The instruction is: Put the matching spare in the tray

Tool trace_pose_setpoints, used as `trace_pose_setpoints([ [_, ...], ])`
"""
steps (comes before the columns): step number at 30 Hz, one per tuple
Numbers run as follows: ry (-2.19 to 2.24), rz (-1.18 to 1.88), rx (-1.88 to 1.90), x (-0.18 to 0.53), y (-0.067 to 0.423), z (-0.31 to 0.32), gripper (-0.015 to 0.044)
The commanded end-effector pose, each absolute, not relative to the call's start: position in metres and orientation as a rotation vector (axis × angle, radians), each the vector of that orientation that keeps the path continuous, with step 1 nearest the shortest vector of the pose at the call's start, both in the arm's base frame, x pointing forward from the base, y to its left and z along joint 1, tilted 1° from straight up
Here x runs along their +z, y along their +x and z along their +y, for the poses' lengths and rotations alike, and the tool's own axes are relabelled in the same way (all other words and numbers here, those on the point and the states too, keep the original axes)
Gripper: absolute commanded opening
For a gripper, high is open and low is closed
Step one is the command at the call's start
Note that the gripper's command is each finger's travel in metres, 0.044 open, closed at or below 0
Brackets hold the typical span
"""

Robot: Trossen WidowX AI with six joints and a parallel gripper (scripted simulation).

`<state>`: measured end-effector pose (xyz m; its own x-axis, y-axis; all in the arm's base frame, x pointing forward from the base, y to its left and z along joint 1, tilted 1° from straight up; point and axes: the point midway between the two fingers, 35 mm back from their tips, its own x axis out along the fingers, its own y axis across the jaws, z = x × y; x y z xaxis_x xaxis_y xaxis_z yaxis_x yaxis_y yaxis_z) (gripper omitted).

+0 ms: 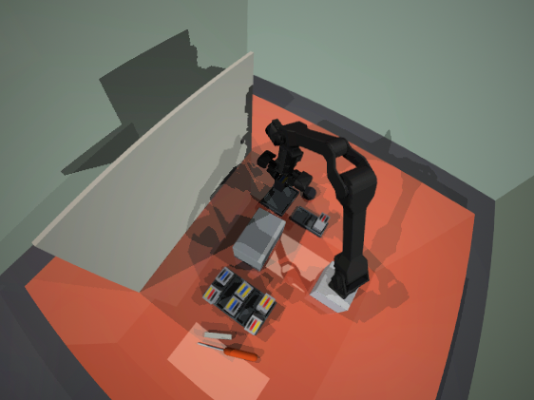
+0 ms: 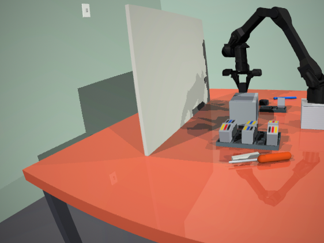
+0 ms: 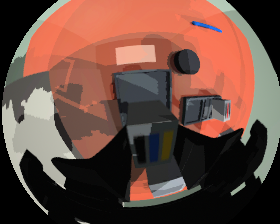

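Near the far edge of the glossy orange counter (image 1: 380, 276), our black pincer (image 3: 156, 140) grips what looks like a grey spare with blue and yellow stripes (image 3: 158, 146), just above the dark square tray (image 1: 280, 199).

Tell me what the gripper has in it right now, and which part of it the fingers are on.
The gripper is shut on a spare with blue and yellow stripes, fingers on its two opposite sides, above the dark tray.

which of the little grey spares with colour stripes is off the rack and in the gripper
The grey spare with dark, blue and yellow stripes, clamped in the black gripper above the dark square tray; the others sit in the dark rack.
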<state>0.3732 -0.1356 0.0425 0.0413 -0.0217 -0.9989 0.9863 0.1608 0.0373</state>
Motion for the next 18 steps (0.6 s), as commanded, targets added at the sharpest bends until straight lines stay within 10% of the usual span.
trace_pose_setpoints([
  [1, 1.092, 1.241, -1.077, 0.036, 0.371, -0.135, 0.0],
  [18, 1.092, 1.241, -1.077, 0.019, 0.37, -0.135, 0.0],
])
